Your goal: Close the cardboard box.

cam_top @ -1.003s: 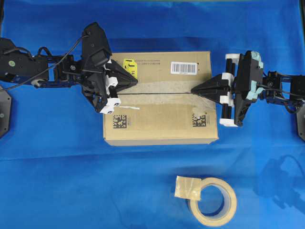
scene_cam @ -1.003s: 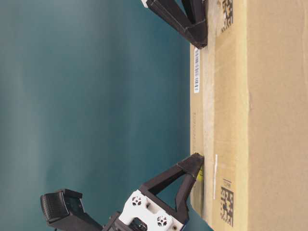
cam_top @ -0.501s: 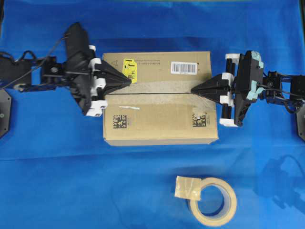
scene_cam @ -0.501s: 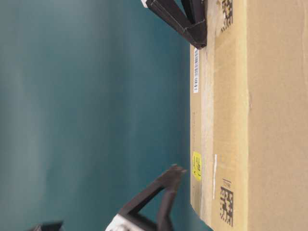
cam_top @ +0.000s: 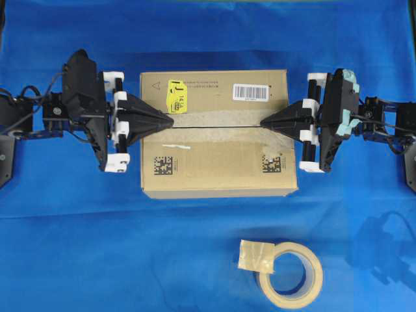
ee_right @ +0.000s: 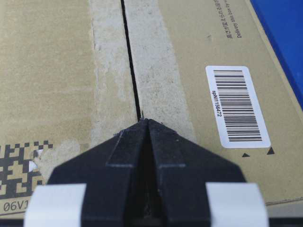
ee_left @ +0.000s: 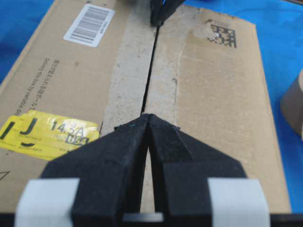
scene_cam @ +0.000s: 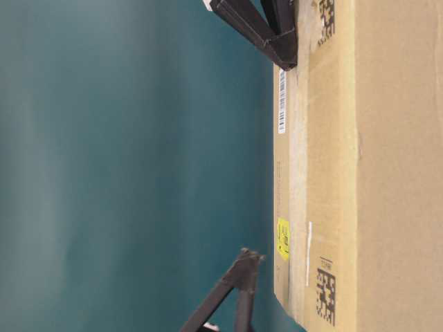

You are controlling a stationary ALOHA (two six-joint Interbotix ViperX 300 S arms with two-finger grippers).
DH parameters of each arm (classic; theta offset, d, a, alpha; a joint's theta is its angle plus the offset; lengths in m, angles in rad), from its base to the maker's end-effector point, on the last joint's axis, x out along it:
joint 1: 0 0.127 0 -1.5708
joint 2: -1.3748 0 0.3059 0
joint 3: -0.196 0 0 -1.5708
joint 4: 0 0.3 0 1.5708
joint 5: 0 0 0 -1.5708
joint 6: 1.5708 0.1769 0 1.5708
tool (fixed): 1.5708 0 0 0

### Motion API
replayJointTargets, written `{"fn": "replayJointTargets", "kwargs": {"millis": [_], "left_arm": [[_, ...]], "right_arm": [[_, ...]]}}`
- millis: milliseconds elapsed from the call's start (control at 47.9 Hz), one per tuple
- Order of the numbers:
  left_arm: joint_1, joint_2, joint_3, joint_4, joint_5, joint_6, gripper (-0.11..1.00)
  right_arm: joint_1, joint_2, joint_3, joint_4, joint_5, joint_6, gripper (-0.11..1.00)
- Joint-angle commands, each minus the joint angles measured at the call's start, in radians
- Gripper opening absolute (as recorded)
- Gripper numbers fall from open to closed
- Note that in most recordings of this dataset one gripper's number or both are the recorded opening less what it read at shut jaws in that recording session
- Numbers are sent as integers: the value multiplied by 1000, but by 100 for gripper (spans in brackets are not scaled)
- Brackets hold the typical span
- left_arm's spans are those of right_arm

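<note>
The cardboard box [cam_top: 214, 162] lies flat on the blue cloth. Its top flaps are down and meet along a narrow dark seam [cam_top: 218, 126]. My left gripper [cam_top: 170, 121] is shut and empty, its tip over the left end of the seam beside the yellow sticker [cam_top: 177, 96]. In the table-level view the left gripper [scene_cam: 250, 256] hangs a little off the box top [scene_cam: 291, 207]. My right gripper [cam_top: 263, 123] is slightly open and empty. In the table-level view the right gripper [scene_cam: 285, 59] rests its tip against the top at the other end of the seam, near the barcode label [cam_top: 250, 92].
A beige tape roll [cam_top: 289, 273] with a loose end lies on the cloth in front of the box, toward the right. Blue cloth [cam_top: 78, 227] surrounds the box on all sides.
My left gripper has drawn back to the left and lifted off the box top, uncovering the yellow sticker. The right gripper and the box have not moved.
</note>
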Motion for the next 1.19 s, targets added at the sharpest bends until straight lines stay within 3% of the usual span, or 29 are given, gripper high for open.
{"fn": "replayJointTargets", "kwargs": {"millis": [0, 397, 1170], "left_arm": [[-6, 28, -8, 2, -58, 5, 0], [-6, 167, -18, 0, -147, 6, 0], [-6, 172, -9, 0, -172, 6, 0]], "right_arm": [[-3, -5, -14, 2, -5, 2, 0], [-3, -5, -14, 0, -3, 2, 0], [-3, -5, -15, 2, -2, 2, 0]]}}
